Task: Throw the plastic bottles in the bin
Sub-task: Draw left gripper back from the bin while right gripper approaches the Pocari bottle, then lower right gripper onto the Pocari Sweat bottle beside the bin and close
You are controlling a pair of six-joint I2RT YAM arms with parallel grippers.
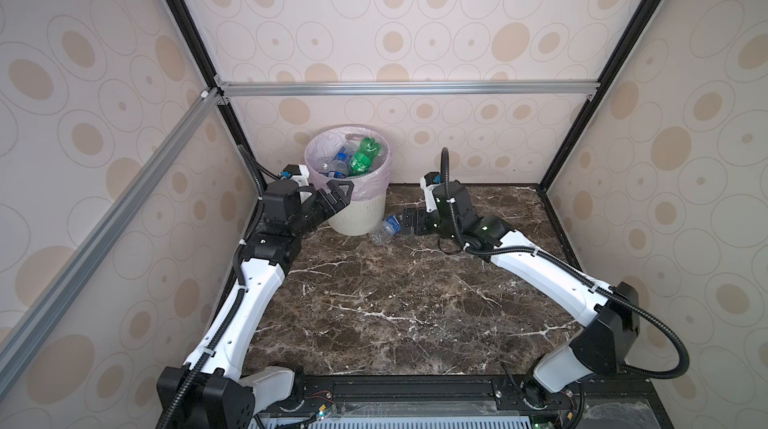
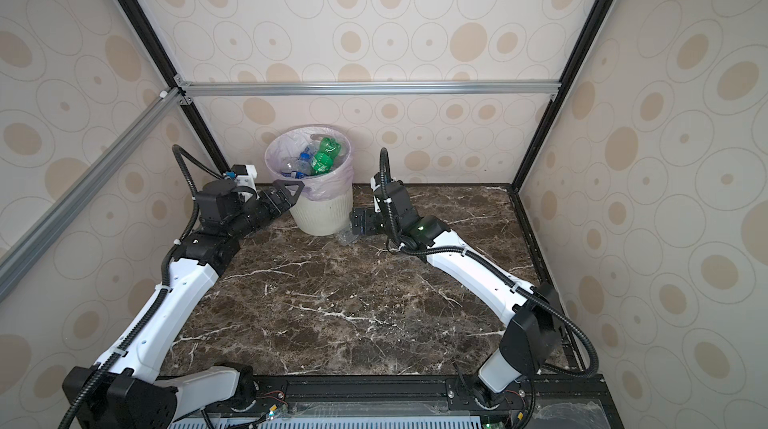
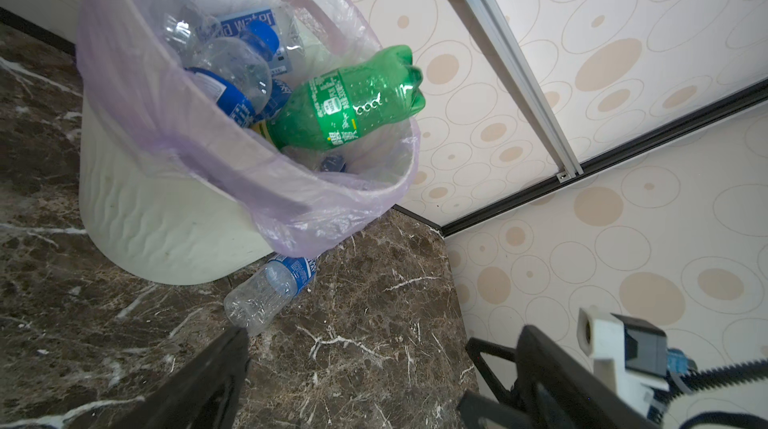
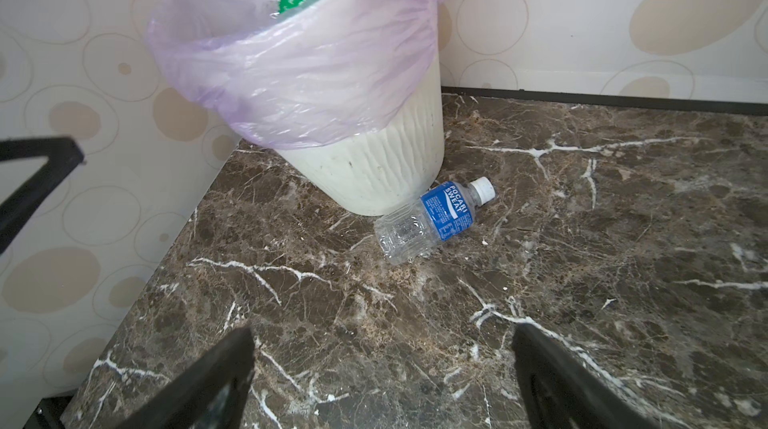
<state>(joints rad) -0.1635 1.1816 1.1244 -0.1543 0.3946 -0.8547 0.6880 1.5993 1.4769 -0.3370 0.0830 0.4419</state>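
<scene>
Right wrist view recorded one clear bottle [image 4: 432, 219], blue-labelled and white-capped, lying on its side on the marbled table [image 4: 582, 240], just beside the foot of the bin [image 4: 374, 173]. Whether the two touched could not be confirmed. The right gripper [image 4: 382, 335] was raised well over the table with its jaws spread wide and nothing between them. The bottle lay ahead of the fingertips and apart from them. A top view placed this gripper in line with the bottle's capped end.

The left gripper [image 3: 374, 343] likewise stood with its jaws wide apart and empty. It was raised near the bin's rim, on the side facing the left arm. Contact with the pale pink bag [image 3: 166, 115] lining the bin could not be determined.

Inside the bin, a green bottle [image 3: 353, 102] lay tilted on top of several clear blue-labelled bottles [image 3: 232, 69], with its base up near the rim.
</scene>
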